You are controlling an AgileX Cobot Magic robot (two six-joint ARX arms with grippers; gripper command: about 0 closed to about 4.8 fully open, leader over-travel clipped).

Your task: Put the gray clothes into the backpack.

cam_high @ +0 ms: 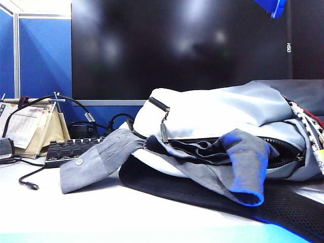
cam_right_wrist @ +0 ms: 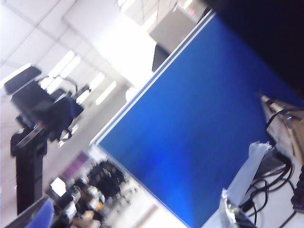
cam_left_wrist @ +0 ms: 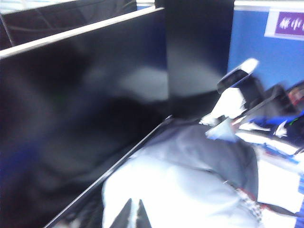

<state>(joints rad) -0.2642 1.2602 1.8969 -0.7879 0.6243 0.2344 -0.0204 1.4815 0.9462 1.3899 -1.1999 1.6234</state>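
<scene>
The pale gray-white backpack [cam_high: 228,109] lies on its side on the table with its black zipper open toward me. The gray clothes [cam_high: 243,157] are partly tucked into that opening. One fold hangs out over the front, and a sleeve with a buttoned cuff [cam_high: 96,159] trails left onto the table. In the left wrist view my left gripper [cam_left_wrist: 133,213] is shut and empty, hanging over the backpack's pale top [cam_left_wrist: 180,190]. My right gripper [cam_right_wrist: 133,218] is open, with its fingers far apart, and faces a blue partition. Neither gripper shows clearly in the exterior view.
A black keyboard [cam_high: 68,149], loose cables [cam_high: 30,185] and a paper stand [cam_high: 30,129] sit at the left. A large dark monitor [cam_high: 177,45] stands right behind the backpack. The backpack's black mesh panel [cam_high: 283,202] spreads toward the front right. A blue part [cam_high: 273,7] pokes in at the top right.
</scene>
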